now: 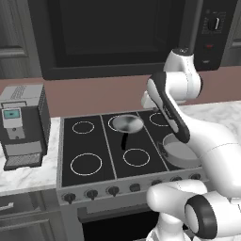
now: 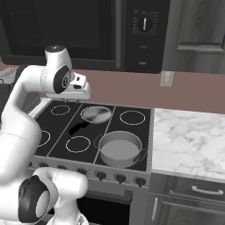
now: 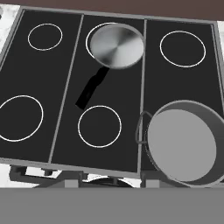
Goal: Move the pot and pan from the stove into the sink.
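Both items sit on the stove (image 2: 132, 132) — the pan (image 3: 116, 45) at centre rear, the pot (image 3: 183, 146) at front right. I cannot tell the tool state. Risk: a grab at the pot's thin wall may slip — or knock the pan handle (image 3: 92, 89).

1. A boxy grey and black coffee machine (image 1: 22, 124) with a small blue screen stands at the left of the left base view, on the white marble counter (image 1: 26, 176).
2. A dark built-in microwave (image 2: 79, 30) with a round white-marked dial (image 2: 144, 24) fills the top of the right base view.
3. A pale wall outlet plate (image 2: 166, 78) sits on the reddish-brown backsplash (image 2: 197, 92), right of centre.
4. Dark wood drawers with a silver bar handle (image 2: 204, 190) lie at the lower right.
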Controlling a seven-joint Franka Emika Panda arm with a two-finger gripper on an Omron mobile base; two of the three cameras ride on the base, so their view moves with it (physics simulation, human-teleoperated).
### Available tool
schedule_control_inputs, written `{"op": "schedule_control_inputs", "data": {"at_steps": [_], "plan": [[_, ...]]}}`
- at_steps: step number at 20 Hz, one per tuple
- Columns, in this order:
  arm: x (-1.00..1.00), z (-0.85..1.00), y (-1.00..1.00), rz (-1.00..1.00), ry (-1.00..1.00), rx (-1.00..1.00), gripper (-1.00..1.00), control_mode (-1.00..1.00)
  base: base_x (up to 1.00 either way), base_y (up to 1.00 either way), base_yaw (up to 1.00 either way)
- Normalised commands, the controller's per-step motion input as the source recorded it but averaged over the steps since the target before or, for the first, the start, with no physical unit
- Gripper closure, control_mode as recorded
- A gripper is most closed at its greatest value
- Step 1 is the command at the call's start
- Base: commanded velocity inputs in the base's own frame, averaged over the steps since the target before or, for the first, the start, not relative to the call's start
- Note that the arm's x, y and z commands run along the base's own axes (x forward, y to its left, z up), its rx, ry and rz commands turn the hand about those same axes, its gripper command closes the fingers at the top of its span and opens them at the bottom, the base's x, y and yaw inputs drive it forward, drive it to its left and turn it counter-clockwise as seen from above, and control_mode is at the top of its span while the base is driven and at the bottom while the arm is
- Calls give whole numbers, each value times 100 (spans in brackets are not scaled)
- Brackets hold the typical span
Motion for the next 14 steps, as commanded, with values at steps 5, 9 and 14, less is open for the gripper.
{"op": "schedule_control_inputs", "data": {"at_steps": [5, 9, 14], "plan": [[7, 0, -5, 0, 2, 1, -100, -100, 0, 0, 0], [0, 0, 0, 0, 0, 0, -100, -100, 0, 0, 0], [0, -5, -17, -1, 0, 3, -100, -100, 0, 0, 0]]}}
